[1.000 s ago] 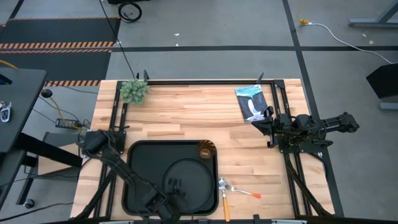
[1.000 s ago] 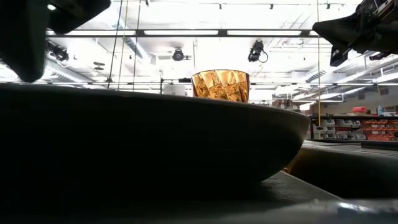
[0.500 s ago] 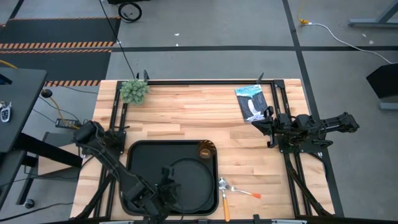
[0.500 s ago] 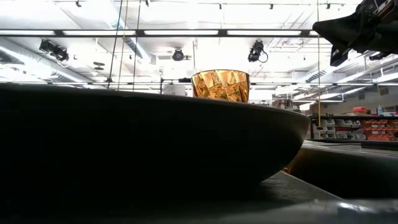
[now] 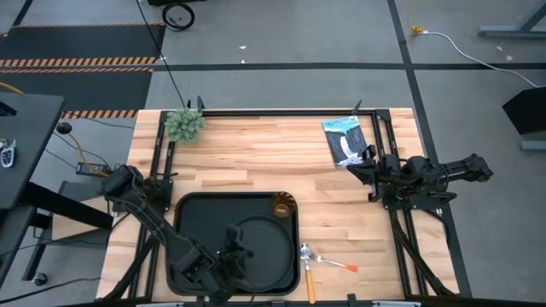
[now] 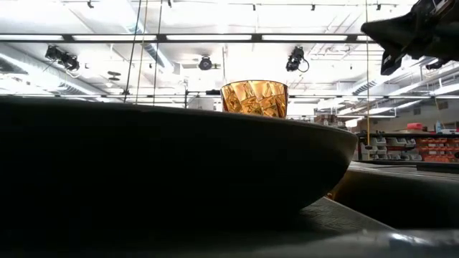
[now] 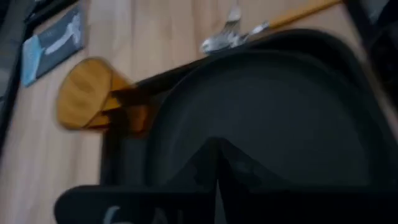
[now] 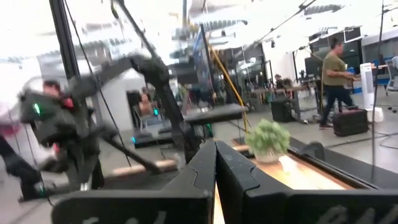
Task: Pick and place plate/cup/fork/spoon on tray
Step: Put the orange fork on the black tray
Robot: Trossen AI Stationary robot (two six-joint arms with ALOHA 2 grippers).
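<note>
The left pincer (image 5: 235, 256), closed and empty, hovers over the plate (image 5: 264, 247) in the tray (image 5: 192, 213). Beyond it, the cup (image 5: 282, 205); fork (image 5: 328, 258) and spoon (image 5: 308, 280) lie beside the tray. The right pincer (image 5: 365, 175), closed, waits well apart.

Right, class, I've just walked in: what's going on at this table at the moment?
The left pincer sits low over the black plate, which lies on the tray. The amber cup stands at the tray's far right corner. Fork and spoon wait on the wood beside the tray. The right pincer idles at the table's right edge, fingers together.
</note>
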